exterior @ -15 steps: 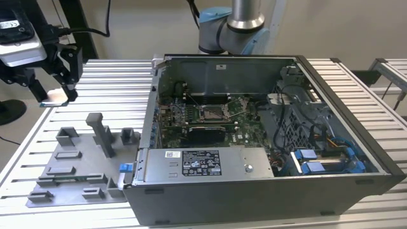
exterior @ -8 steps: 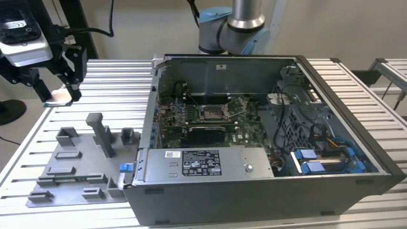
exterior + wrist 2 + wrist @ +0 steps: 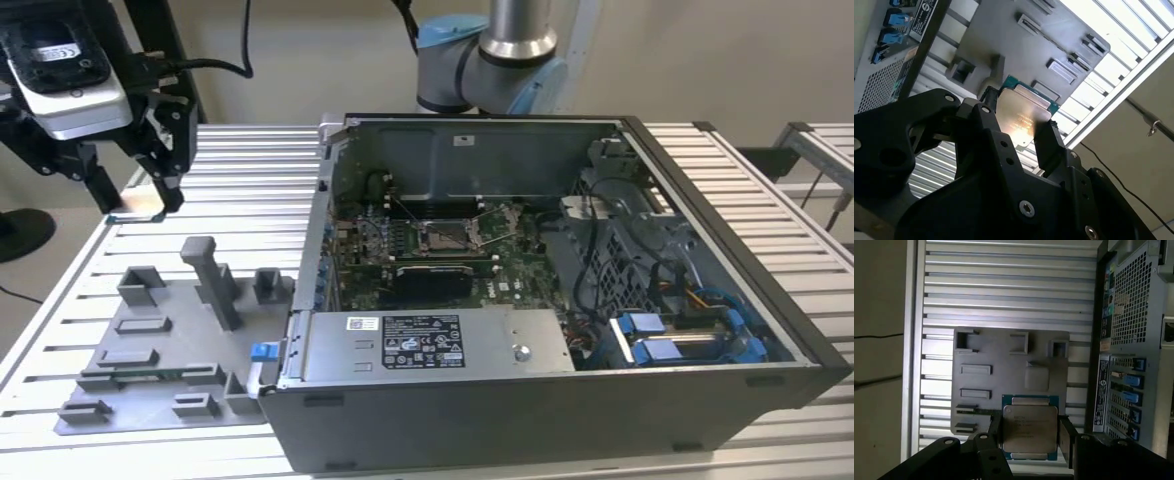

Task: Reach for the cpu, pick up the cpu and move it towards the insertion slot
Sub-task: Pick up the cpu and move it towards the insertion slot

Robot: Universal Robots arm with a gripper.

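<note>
- The black 2-fingered claw (image 3: 1030, 436) was clamped on the small flat silvery square cpu (image 3: 1030, 425), 1 finger on each opposite edge (probably sparing its faces).
- It hung clear of the grey plastic tray (image 3: 1004, 355), well apart from the shiny metal-framed insertion slot (image 3: 445, 235).

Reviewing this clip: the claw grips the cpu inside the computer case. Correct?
Not quite. The claw grips the cpu, but outside the computer case, with the grey tray behind it, as the first wrist view shows.
</note>
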